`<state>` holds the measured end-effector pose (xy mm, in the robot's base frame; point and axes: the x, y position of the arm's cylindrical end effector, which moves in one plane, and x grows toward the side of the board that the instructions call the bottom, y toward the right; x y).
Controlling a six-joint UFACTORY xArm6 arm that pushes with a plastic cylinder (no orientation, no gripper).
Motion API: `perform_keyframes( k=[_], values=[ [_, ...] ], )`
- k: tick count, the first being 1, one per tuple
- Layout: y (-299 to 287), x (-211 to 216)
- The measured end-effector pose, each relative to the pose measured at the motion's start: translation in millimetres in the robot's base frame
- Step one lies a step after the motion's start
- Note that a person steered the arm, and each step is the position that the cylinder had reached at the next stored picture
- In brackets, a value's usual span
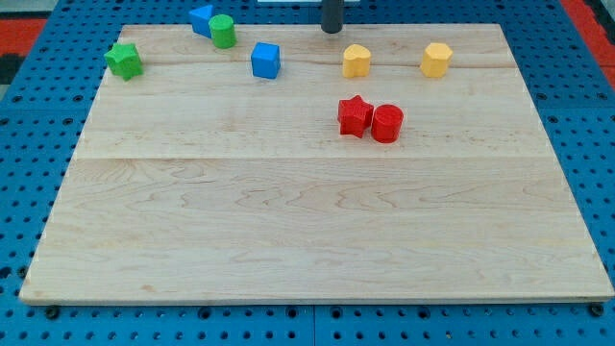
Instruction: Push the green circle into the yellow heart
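Note:
The green circle (223, 31) stands near the view's top left, touching a blue block (201, 18) on its left. The yellow heart (356, 61) lies right of the board's top middle. My tip (332, 29) is at the view's top centre, just above and left of the yellow heart and well to the right of the green circle, touching no block.
A green star (123, 60) lies at the far left. A blue cube (265, 60) sits between the green circle and the yellow heart. A yellow hexagon block (435, 59) lies at the right. A red star (354, 116) and red cylinder (386, 123) touch at mid-board. The wooden board (288, 221) rests on a blue pegboard.

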<state>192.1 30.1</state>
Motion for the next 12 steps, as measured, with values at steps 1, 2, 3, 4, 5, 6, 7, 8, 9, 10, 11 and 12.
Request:
perform_keyframes(
  k=[1,2,3,4,5,6,7,8,9,10,11,12],
  values=[
    [-21.4,0.3],
    [-67.0,1.4],
    [-87.5,25.3],
    [-118.4,75.0],
    [-222.3,70.4],
    [-286.9,17.8],
    [-301.7,-0.2],
    [-301.7,-0.2],
    [-278.6,-0.6],
    [-169.7,0.0],
    [-112.0,1.6],
    [-90.4,22.8]
  ],
)
